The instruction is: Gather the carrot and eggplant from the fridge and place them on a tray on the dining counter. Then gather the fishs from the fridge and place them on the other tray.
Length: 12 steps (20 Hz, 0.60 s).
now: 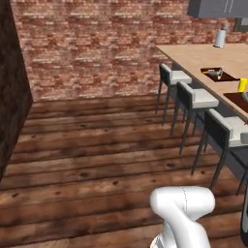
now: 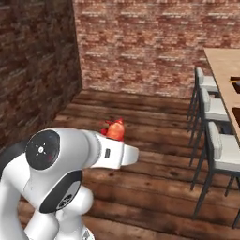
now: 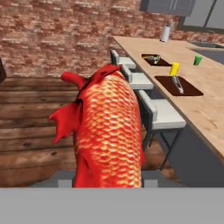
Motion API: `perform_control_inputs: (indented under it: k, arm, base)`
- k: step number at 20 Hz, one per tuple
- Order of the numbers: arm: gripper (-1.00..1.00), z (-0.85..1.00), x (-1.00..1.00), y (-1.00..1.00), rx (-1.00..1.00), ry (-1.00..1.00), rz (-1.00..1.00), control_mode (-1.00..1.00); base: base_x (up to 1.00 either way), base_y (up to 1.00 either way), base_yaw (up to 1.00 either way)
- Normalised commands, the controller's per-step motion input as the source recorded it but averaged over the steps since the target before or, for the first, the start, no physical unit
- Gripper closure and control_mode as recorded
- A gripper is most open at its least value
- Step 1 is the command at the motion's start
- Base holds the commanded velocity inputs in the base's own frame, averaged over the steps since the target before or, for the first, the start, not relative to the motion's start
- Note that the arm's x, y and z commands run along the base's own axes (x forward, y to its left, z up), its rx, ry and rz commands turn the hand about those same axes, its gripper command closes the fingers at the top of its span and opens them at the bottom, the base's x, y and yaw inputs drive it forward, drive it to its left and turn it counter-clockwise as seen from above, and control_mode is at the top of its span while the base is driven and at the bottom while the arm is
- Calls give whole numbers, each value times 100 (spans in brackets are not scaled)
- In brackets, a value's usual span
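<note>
fish: red-orange scaly fish (image 3: 107,131) with red fins, carried upright close to the hand camera; tail end (image 2: 115,129) pokes up past the white arm
jaws: pinching the fish at its lower body, judged from how it stands fixed; fingertips hidden behind it
why held: in transit toward the dining counter (image 3: 205,105), likely for the near tray
near tray: dark brown, shallow, rimmed (image 3: 190,91), slim silvery tongs (image 3: 177,83) already lying in it
far tray: same kind (image 3: 162,62), small vegetables inside, too small to name
counter: light wood grain, grey-seated stools (image 3: 162,114) alongside
yellow cup: between the trays (image 3: 174,68)

Trays (image 3: 179,85) on dining counter (image 3: 210,109)
</note>
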Motion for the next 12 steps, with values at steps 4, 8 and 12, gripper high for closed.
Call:
perform_control_inputs:
  k: [4,8,12]
  arm:
    - [100,0,0,0,0,0,0,100]
    - [100,0,0,0,0,0,0,100]
    - [100,0,0,0,0,0,0,100]
  base:
    - [76,39,-45]
    - [83,20,-43]
    - [81,13,-42]
